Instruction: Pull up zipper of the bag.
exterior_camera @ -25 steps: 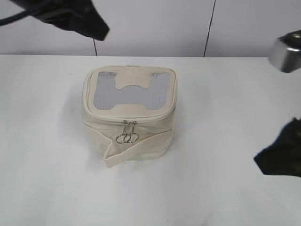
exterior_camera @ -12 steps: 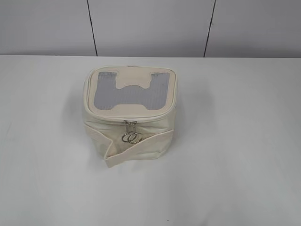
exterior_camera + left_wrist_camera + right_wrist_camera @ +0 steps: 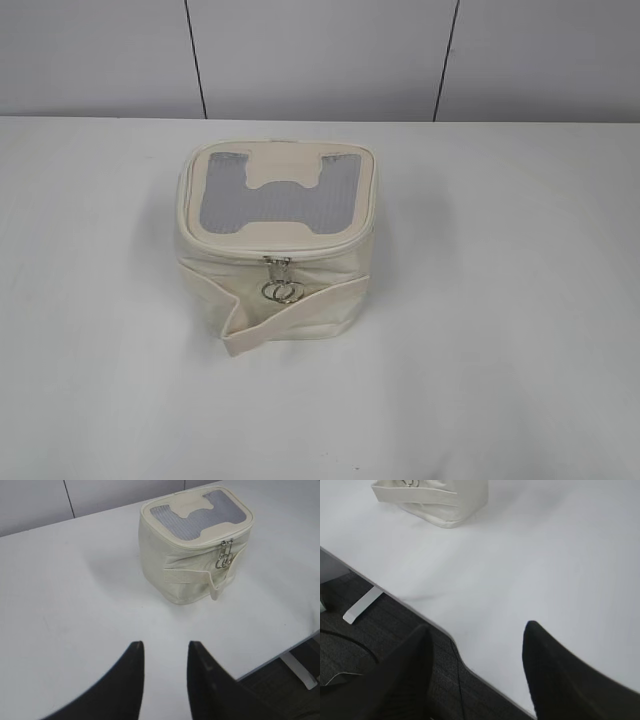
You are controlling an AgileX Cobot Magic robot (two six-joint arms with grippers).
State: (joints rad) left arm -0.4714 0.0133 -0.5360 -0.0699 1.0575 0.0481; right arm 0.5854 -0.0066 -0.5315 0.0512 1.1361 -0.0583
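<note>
Two silver ring pulls (image 3: 281, 292) hang side by side on the front face of the small boxy cream-white soft bag (image 3: 276, 250), dangling from the thin cream zipper track (image 3: 300, 250) that runs round the edge of the top panel. Bag sits upright, roughly mid white tabletop (image 3: 500, 300), cream top w/ grey mesh H-shaped patch (image 3: 282, 172) facing up, wide cream strap (image 3: 290, 315) wrapped across the front below the pulls.

Neither arm shows in the exterior view. Left wrist view: the left gripper (image 3: 165, 650) has its black fingers (image 3: 131, 670) apart w/ a narrow gap, nothing between them, well above bare tabletop; bag is well apart, up and to the right of them, pulls (image 3: 223, 560) on its right-facing side. Right wrist view: right gripper (image 3: 477, 635), dark fingers (image 3: 540, 665) spread wide, empty, over the tabletop's edge w/ dark floor below; only the bag's lower part (image 3: 440, 500) shows, far off at top left.
</note>
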